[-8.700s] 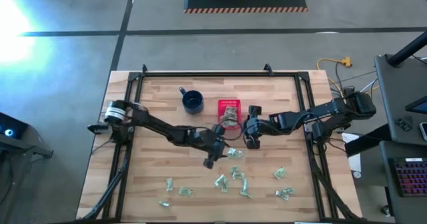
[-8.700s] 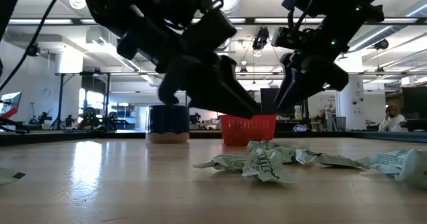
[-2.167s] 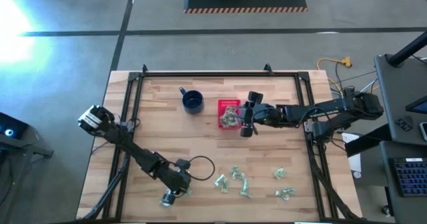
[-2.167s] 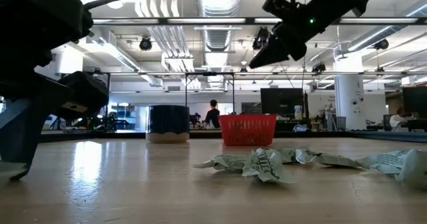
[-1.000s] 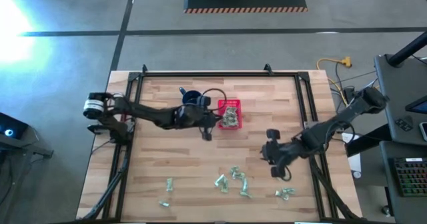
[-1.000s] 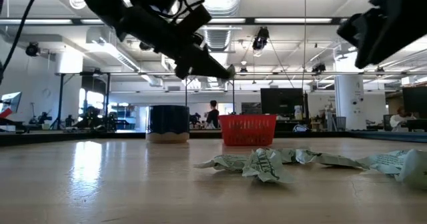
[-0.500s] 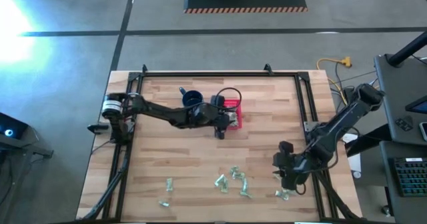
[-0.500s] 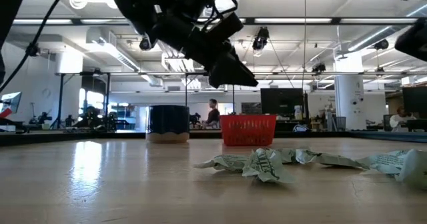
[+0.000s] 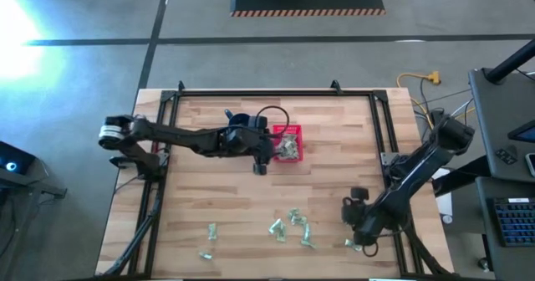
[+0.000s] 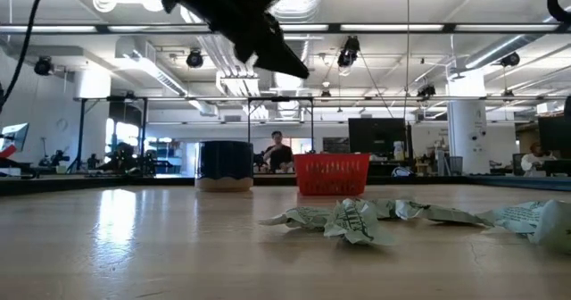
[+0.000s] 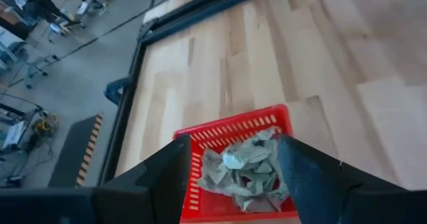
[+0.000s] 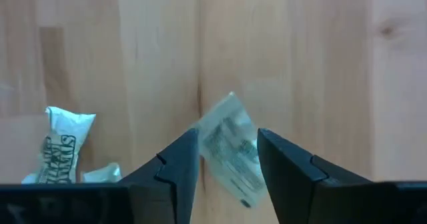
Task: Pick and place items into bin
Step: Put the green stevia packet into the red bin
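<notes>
The red basket stands on the table's far middle with several pale green wrappers heaped inside; the left wrist view shows the basket too. My left gripper hangs open and empty above the table just left of the basket. Loose wrappers lie along the near edge. My right gripper is low at the near right, open. Its fingers stand on either side of one wrapper lying on the wood; whether they touch it cannot be told. Another wrapper lies beside it.
A dark blue mug stands left of the basket, right beside my left arm. More wrappers lie at the near left and in the near foreground of the low view. A black frame borders the table. A person stands far behind the table.
My left gripper swung right over the red basket, then drew back left to the basket's left side, staying open. My right gripper travelled toward the table's near edge and came down over the wrappers at the near right.
</notes>
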{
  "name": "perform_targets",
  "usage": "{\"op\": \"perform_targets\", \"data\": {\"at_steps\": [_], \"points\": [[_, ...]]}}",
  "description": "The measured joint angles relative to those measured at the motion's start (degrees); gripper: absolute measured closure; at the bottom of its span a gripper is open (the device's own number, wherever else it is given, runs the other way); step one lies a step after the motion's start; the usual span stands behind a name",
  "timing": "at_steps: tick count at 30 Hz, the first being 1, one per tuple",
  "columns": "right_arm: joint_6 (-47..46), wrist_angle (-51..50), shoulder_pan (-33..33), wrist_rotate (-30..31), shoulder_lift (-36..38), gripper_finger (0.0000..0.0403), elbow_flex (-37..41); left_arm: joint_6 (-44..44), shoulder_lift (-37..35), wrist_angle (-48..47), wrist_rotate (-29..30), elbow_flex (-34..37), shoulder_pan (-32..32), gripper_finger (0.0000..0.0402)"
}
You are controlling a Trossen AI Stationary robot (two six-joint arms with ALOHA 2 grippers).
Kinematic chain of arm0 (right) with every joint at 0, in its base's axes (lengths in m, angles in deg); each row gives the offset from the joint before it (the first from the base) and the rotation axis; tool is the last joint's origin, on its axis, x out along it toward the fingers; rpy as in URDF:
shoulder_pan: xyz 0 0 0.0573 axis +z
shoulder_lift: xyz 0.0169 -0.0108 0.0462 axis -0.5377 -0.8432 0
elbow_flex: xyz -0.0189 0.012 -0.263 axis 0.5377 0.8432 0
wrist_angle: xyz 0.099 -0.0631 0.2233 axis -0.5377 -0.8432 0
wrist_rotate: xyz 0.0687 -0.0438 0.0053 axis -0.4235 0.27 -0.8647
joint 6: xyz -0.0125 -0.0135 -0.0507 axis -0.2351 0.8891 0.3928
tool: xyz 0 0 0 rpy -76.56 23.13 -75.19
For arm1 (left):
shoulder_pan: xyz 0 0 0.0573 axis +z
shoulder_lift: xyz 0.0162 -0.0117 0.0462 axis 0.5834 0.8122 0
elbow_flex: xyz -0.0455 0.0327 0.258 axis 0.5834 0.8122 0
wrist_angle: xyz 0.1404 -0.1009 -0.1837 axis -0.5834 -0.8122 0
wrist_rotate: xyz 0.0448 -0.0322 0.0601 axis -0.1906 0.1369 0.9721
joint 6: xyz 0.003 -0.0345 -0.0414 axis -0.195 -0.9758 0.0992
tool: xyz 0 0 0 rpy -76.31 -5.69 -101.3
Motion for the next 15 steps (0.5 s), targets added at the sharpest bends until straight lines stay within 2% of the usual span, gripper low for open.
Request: {"op": "perform_targets", "data": {"at_steps": [5, 8, 11, 15], "points": [[0.01, 0.61, 0.11, -1.07, -2.82, 0.0262, -0.21, -4.03, -4.31, -6.58, 0.07, 0.15, -1.84, 0.0194], [-0.02, 0.89, 0.12, -1.00, -3.42, 0.0279, -0.32, -7.45, -6.63, -12.34, 0.04, 0.17, -3.16, 0.0194], [-0.02, 1.30, 0.03, -0.93, -3.29, 0.0317, -0.27, -11.69, -8.91, -18.36, 0.09, 0.16, -4.73, 0.0194], [1.01, 1.53, -0.02, 2.03, -2.87, 0.0380, -0.07, -18.30, -12.23, -26.51, 0.14, 0.32, -7.58, 0.0194]]}}
